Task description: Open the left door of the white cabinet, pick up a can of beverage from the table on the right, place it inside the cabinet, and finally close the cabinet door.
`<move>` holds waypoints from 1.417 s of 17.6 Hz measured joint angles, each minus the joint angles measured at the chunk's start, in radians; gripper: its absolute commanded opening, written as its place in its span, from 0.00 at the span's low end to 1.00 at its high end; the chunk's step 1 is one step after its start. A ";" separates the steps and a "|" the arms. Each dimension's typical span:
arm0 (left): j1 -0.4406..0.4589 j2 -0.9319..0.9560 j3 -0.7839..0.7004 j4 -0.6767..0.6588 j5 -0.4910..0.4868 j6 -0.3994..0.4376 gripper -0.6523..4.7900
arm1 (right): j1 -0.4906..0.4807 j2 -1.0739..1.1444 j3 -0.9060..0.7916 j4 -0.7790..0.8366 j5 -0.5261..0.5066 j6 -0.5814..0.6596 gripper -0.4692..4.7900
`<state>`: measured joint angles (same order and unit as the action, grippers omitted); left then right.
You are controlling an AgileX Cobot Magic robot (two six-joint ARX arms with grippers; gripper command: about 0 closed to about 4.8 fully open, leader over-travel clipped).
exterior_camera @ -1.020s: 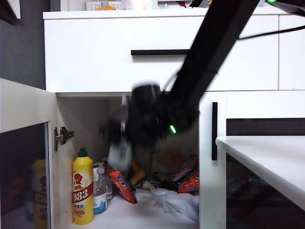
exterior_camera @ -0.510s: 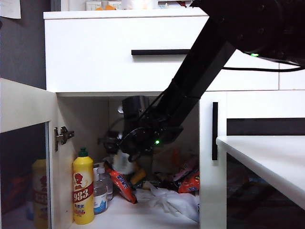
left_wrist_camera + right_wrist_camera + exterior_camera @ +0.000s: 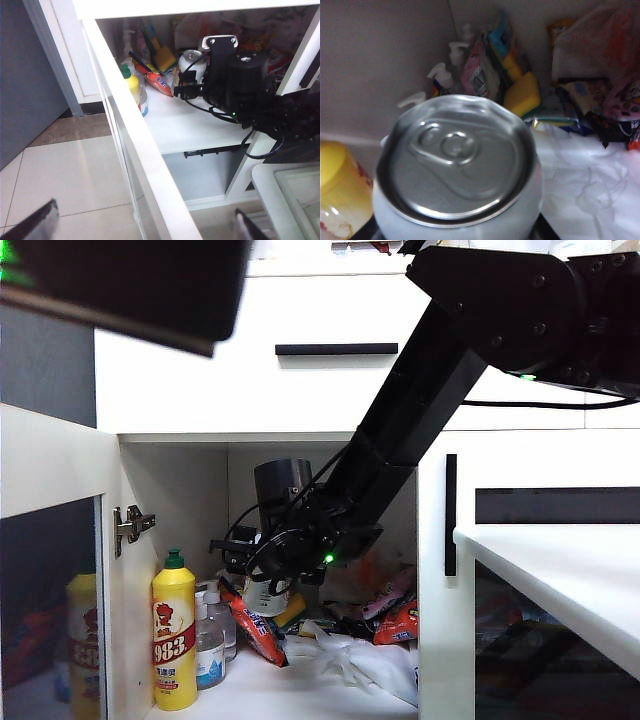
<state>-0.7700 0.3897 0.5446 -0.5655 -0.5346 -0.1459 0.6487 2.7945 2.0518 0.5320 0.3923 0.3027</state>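
**A:** Where was the can of beverage [image 3: 457, 165] at that moment?

**B:** Inside the white cabinet [image 3: 190, 350], in the compartment behind the left door [image 3: 50, 540], which stood swung wide open. The right tool [image 3: 262, 585] had it clamped between its fingers, upright, just above the shelf [image 3: 185, 127]. The right wrist view looked at a slant over its silver lid and pull tab.

**A:** Was it standing on the shelf?

**B:** I could not tell; the base was hidden among the clutter.

**A:** What lay around it?

**B:** A yellow bottle [image 3: 174, 635] with a green cap near the hinge side, a clear pump bottle [image 3: 208, 645] just beside it, a red snack packet [image 3: 255, 628] leaning by the can, a yellow sponge [image 3: 522, 95] behind, and a crumpled white plastic bag [image 3: 350, 660] towards the middle.

**A:** And the left tool?

**B:** Its fingers [image 3: 32, 227] showed only as dark tips at the edge of its own wrist view, spread wide with nothing between them, held well out from the cabinet above the tiled floor [image 3: 65, 170] and the open door's edge.

**A:** The surface?

**B:** The white surface [image 3: 560, 570] sat to the right, in front of the shut door.
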 measured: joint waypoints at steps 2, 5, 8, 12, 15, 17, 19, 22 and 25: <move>0.000 -0.003 0.000 0.000 0.000 0.000 1.00 | 0.000 0.000 0.000 0.000 0.000 0.000 0.46; 0.000 -0.003 0.000 -0.001 0.000 0.000 1.00 | 0.000 0.000 0.000 0.000 0.001 0.000 0.84; 0.000 -0.003 0.000 -0.002 0.000 0.000 1.00 | 0.000 -0.014 0.010 0.051 0.004 0.004 0.85; 0.000 -0.003 0.000 -0.005 0.000 0.000 1.00 | 0.000 -0.012 0.008 0.045 0.004 0.003 0.85; 0.000 -0.003 0.000 -0.008 0.000 0.000 1.00 | 0.000 -0.012 0.008 0.045 0.004 0.003 0.85; 0.000 -0.003 0.000 -0.008 0.000 0.000 1.00 | 0.000 -0.012 0.008 0.045 0.003 0.004 0.85; 0.000 -0.003 0.000 -0.008 0.000 0.000 1.00 | 0.000 -0.012 0.008 0.045 -0.024 0.004 0.85; 0.000 -0.003 0.000 -0.007 0.000 0.000 1.00 | 0.005 -0.023 0.006 0.015 -0.080 0.021 0.85; 0.000 -0.013 0.000 -0.007 0.000 0.000 1.00 | 0.011 -0.045 0.008 0.016 -0.083 0.039 0.84</move>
<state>-0.7700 0.3767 0.5446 -0.5728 -0.5346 -0.1459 0.6601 2.7491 2.0594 0.5484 0.3092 0.3412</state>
